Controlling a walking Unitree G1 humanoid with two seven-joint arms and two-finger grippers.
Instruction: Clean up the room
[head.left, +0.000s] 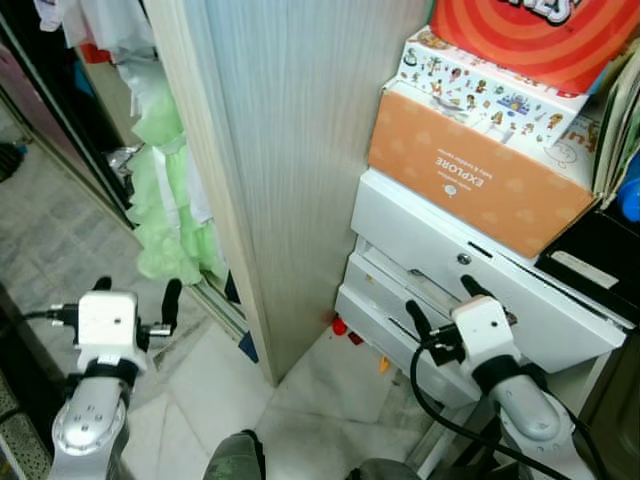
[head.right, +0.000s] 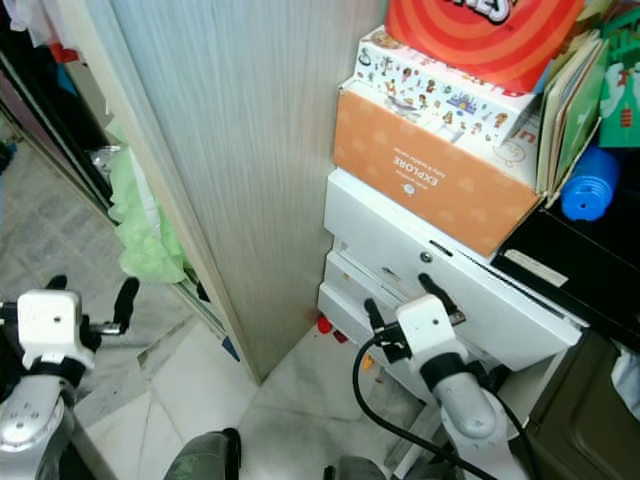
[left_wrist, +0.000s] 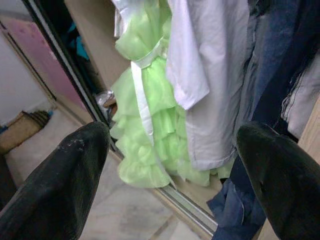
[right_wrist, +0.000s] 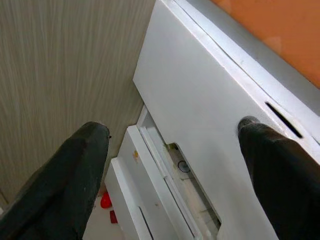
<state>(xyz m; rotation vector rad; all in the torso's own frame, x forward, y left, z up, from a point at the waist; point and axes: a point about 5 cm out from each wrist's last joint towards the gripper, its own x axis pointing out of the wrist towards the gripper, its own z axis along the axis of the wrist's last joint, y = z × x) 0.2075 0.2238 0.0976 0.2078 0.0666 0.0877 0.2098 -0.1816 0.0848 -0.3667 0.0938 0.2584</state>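
Clutter remains, so I judge the cleanup barely begun. My right gripper (head.left: 436, 303), fingers spread apart and holding nothing, hovers just before the white drawer unit (head.left: 440, 250), whose lower drawers (right_wrist: 150, 200) stand slightly pulled out. Small red bits (head.left: 340, 326) lie on the floor (head.left: 330, 390) beside its base. Stacked boxes (head.left: 470, 170) sit on top. My left gripper (head.left: 137, 298), fingers also apart and empty, faces the open wardrobe (left_wrist: 80, 75), where a green dress (left_wrist: 145, 130) hangs down to the sliding track.

Lime-green ruffled dress (left_wrist: 150, 135); white shirt (left_wrist: 210, 75); orange box (head.left: 470, 175); white drawer unit (head.left: 440, 250); pale woodgrain panel (head.left: 280, 150).
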